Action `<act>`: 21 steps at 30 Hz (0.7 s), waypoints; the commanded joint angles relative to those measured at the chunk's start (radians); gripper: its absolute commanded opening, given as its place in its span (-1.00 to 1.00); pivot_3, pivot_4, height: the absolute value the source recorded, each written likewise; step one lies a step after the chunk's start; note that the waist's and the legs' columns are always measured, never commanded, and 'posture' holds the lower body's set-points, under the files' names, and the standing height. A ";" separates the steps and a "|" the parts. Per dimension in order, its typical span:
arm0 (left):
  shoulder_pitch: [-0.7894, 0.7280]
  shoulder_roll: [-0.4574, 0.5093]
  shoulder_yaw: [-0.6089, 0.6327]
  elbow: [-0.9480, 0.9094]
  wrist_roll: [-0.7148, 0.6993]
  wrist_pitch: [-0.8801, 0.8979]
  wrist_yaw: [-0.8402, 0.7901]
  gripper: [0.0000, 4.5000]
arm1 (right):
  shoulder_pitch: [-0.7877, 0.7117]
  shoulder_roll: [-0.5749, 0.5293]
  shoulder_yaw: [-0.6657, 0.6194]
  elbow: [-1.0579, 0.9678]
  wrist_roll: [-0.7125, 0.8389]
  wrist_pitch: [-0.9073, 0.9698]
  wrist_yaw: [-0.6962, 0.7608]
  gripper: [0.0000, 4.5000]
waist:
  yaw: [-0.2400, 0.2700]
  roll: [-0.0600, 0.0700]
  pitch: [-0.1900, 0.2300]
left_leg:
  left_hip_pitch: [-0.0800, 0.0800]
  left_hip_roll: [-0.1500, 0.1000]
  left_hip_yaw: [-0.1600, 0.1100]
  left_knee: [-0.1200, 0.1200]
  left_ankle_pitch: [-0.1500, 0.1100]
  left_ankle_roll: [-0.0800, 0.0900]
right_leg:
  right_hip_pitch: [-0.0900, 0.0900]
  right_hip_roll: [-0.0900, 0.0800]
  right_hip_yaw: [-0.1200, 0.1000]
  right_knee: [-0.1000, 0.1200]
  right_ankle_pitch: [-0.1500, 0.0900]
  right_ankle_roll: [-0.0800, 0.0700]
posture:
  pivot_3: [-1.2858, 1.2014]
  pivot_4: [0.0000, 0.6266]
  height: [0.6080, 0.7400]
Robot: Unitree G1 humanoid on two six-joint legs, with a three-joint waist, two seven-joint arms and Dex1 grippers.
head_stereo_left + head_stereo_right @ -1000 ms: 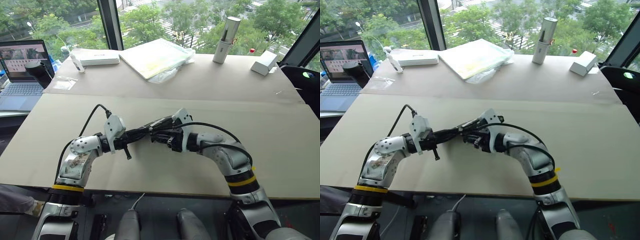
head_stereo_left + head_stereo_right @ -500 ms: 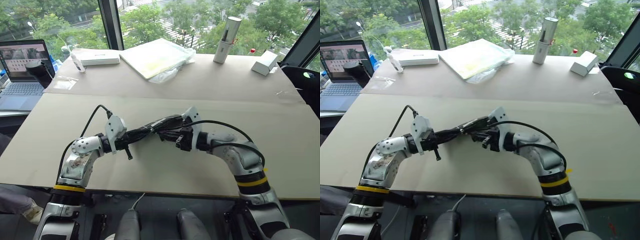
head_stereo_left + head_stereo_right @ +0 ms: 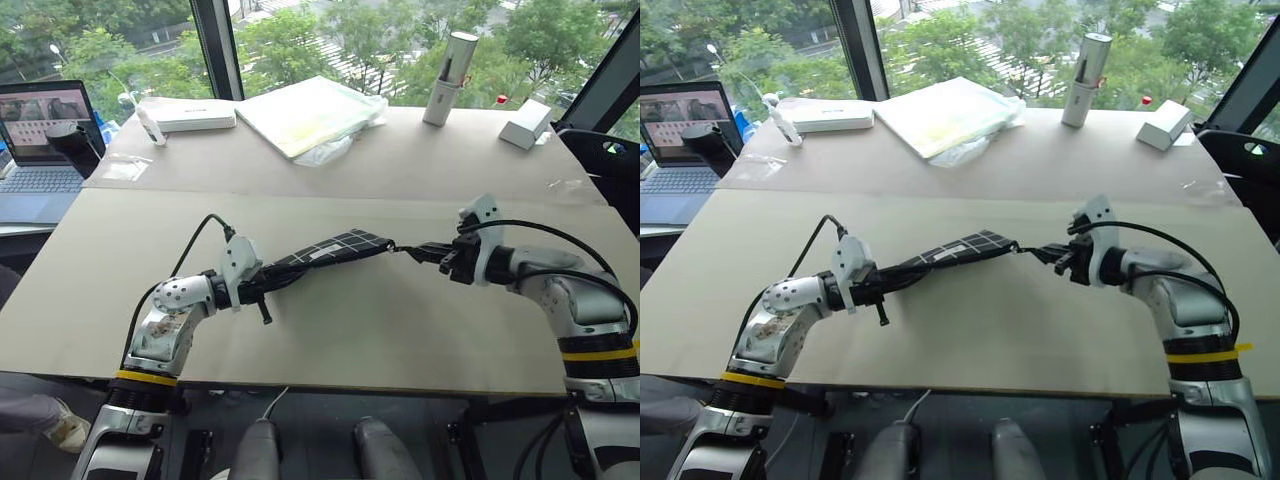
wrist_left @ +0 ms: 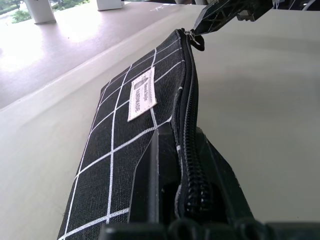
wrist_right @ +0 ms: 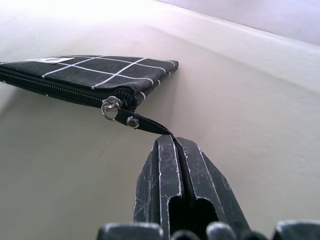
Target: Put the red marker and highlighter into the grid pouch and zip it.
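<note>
Pouch [image 3: 325, 252] hangs above the table's [image 3: 330, 330] middle, zipper closed to its end; left gripper [image 3: 268, 283] clamps one end, right gripper [image 3: 425, 251] pinches the zipper pull [image 5: 142, 123].

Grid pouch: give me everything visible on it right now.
The grid pouch is flat black fabric with a white grid and a small white label. Its black zipper looks closed along the whole visible edge. It hangs above the table, stretched between the left gripper, clamped on one end, and the right gripper, pinching the pull tab.
</note>
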 commanded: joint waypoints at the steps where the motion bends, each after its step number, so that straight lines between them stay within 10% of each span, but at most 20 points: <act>1: -0.004 0.015 0.026 -0.011 -0.010 -0.016 -0.002 -1.00 | 0.014 -0.042 -0.039 -0.025 0.007 -0.009 0.043 -0.73 | 0.002 0.000 0.000 | 0.000 0.000 0.000 0.000 0.000 0.000 | 0.000 0.000 0.000 0.000 0.000 0.000 | 0.03 -0.52 0.98; 9: -0.006 0.009 0.020 -0.008 -0.008 -0.018 -0.007 -1.00 | 0.061 -0.018 -0.055 -0.113 0.144 0.129 0.125 0.43 | 0.004 0.000 0.000 | -0.001 0.000 0.000 0.000 0.000 0.000 | 0.001 0.000 0.000 -0.002 0.000 0.000 | 0.03 -0.52 0.98; 21: -0.106 -0.018 -0.045 0.143 0.007 -0.218 -0.195 -1.00 | 0.287 -0.251 -0.289 -0.197 0.224 0.015 0.362 0.43 | 0.021 0.000 0.001 | -0.002 -0.001 0.000 0.000 0.000 0.000 | 0.001 -0.001 0.000 -0.003 0.000 0.001 | 0.03 -0.52 0.98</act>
